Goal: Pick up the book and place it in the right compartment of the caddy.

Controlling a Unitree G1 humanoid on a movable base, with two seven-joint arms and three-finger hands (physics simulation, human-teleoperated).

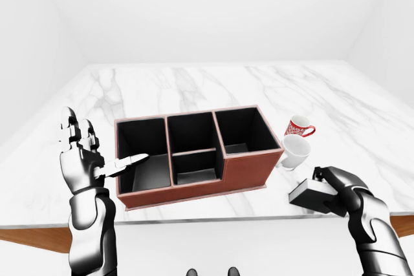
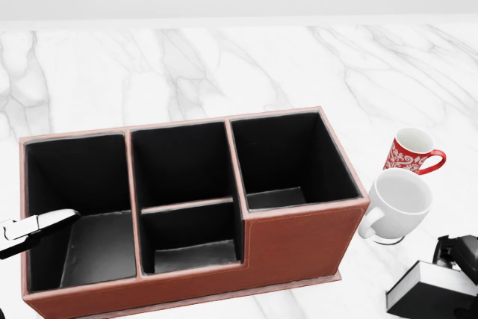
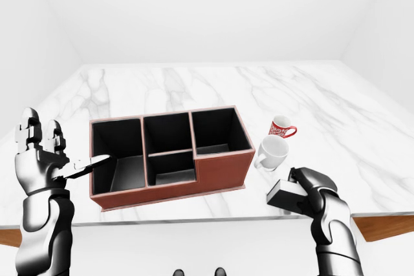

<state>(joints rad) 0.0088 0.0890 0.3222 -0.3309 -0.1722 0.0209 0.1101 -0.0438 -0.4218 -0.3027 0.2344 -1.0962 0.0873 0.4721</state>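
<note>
The black book (image 2: 422, 290) with white page edges lies on the marble at the bottom right of the head view, next to the white mug. My right hand (image 1: 333, 185) sits on its right part, fingers curled over the far edge and closed on it. The red-brown caddy (image 2: 299, 240) stands in the middle, its black-lined compartments all empty; the right compartment (image 2: 340, 158) is left of the mugs. At the left, my left hand (image 1: 90, 153) is raised and open, with one fingertip (image 2: 45, 223) over the caddy's left compartment.
A white mug (image 2: 396, 203) stands between the caddy and the book, and a red patterned mug (image 2: 411, 151) is just beyond it. The marble table's near edge (image 1: 207, 225) runs close below the caddy and the book.
</note>
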